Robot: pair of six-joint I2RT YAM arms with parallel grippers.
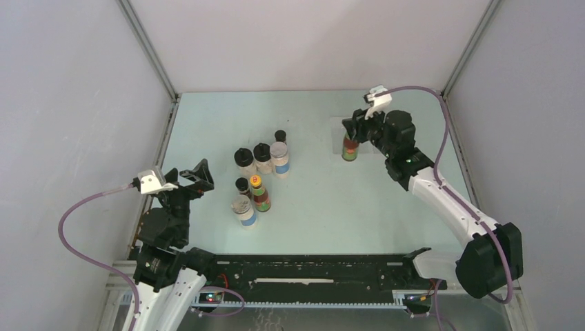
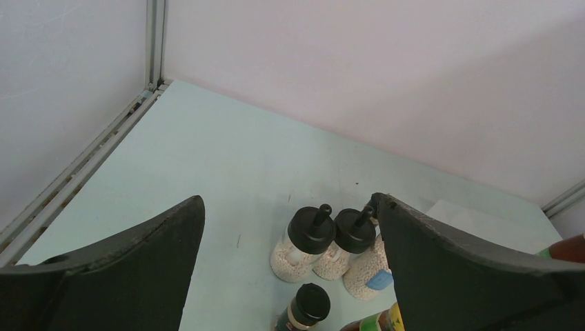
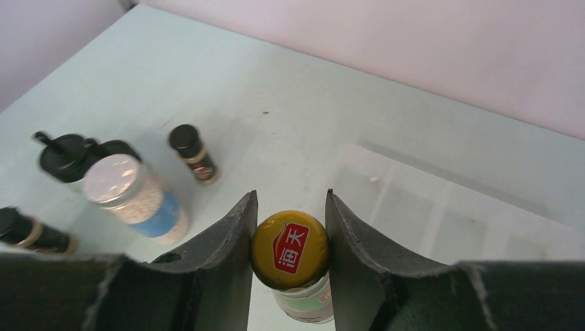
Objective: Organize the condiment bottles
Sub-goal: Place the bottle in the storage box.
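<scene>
Fingers [image 3: 231, 255] of the right gripper [image 3: 290, 203] pinch a sauce bottle [image 3: 290, 249], hiding its sides; left gripper [image 2: 288, 203] spread wide, half covering a blue-labelled jar [image 2: 364, 270]

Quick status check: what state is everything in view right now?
left jaws: open, empty
right jaws: part open, gripping
gripped sauce bottle: upright, capped, in the right jaws
other sauce bottle: upright, capped
grey-lidded jars: upright, lidded
black-lidded jars: upright, lidded
tiny dark jars: upright, lidded

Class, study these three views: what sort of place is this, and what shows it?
Probably a robot test cell, not a kitchen: plain walls on a metal frame enclose a pale table, and two robot arms are mounted at its near edge.
</scene>
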